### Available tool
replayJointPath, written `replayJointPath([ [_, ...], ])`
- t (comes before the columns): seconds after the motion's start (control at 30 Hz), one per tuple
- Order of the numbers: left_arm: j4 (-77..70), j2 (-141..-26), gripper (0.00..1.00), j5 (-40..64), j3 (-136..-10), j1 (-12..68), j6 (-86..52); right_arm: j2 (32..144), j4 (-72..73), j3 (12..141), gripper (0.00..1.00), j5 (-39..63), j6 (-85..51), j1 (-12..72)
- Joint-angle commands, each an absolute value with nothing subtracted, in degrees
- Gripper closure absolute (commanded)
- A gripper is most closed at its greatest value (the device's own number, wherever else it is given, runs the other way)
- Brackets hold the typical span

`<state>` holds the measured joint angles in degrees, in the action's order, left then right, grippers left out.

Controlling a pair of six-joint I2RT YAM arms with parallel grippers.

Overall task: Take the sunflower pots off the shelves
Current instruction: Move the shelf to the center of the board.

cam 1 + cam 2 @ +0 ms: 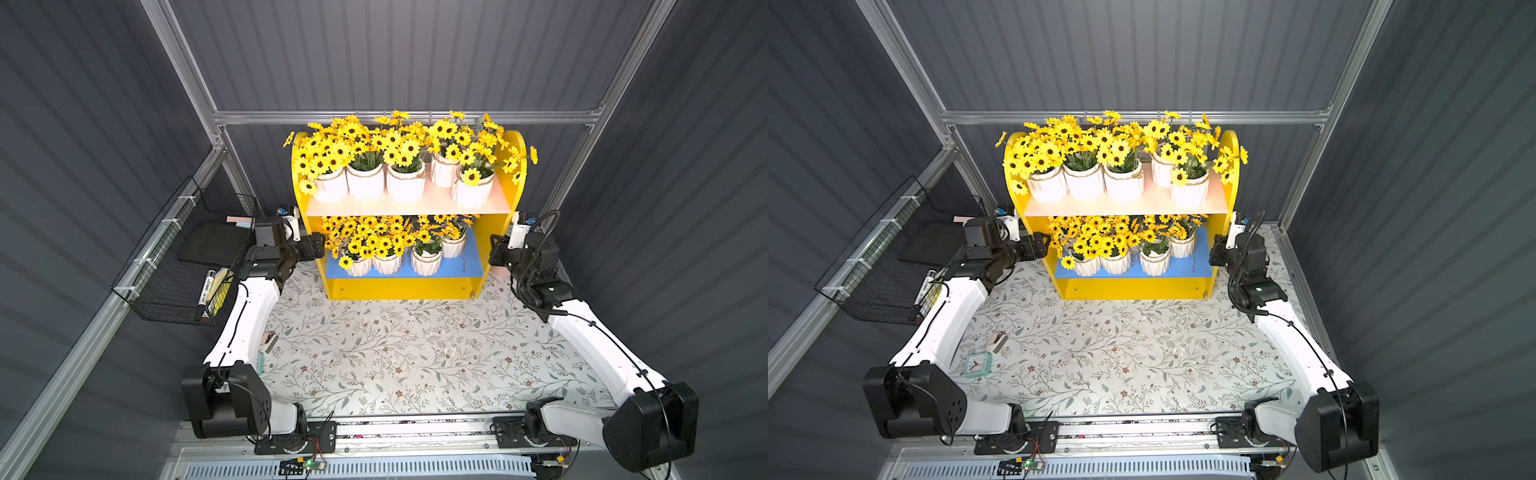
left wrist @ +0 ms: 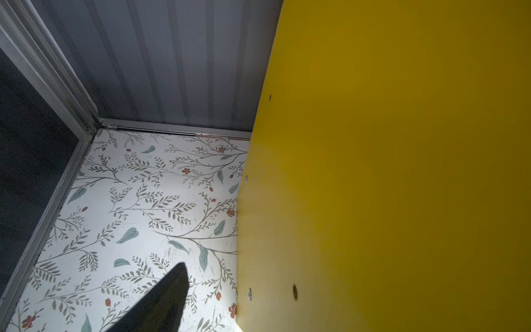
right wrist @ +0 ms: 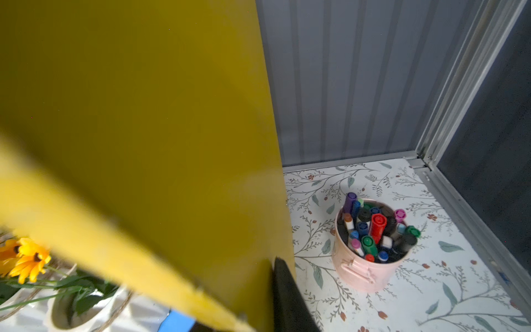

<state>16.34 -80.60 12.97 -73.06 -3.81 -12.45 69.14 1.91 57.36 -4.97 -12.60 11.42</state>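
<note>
Ahead, open tabletop before shelves.

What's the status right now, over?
Left gripper, right gripper flank shelves, left open, right grip unclear. Pots all on shelves. Pen cup near right gripper.

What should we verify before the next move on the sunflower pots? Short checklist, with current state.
1. Sunflower pots off the shelves: not ok. Five stand on the pink upper board, four on the blue lower board.
2. Left gripper lined up with a pot: not ok. It sits at the outer face of a side panel.
3. Right gripper lined up with a pot: not ok. It is at the opposite side panel.
4. Fingers open: left ok, right cannot tell.
5. Pen cup apart from the right gripper: ok.
</note>
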Motion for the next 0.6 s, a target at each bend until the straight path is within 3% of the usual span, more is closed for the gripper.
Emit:
replayJointPath([
  [0.0,15.27,-77.37,0.08,11.39,-72.49,-4.39,-13.53,64.8,1.72,60.49,0.54,-8.5,-11.25,8.61],
  [0.1,15.63,-75.79,0.01,10.99,-71.3,-4.39,-13.5,65.03,0.68,60.54,0.39,-7.09,-10.69,8.62],
  [0.17,16.56,-75.46,0.01,10.41,-71.25,-4.42,-13.54,65.38,-0.53,61.02,0.22,-6.9,-10.24,8.69],
  [0.3,19.49,-71.91,0.01,7.31,-70.51,-4.39,-14.74,63.86,-6.02,61.86,0.02,-6.57,-10.11,8.79],
  [0.5,21.5,-59.52,0.01,6.07,-62.9,-4.39,-16.16,57.26,-14.35,61.76,0.01,-6.09,-10.1,12.61],
  [0.57,20.75,-55.58,0.01,10.58,-60.03,-4.4,-16.42,54.85,-17.11,62.11,0.01,-8.28,-8.25,17.14],
])
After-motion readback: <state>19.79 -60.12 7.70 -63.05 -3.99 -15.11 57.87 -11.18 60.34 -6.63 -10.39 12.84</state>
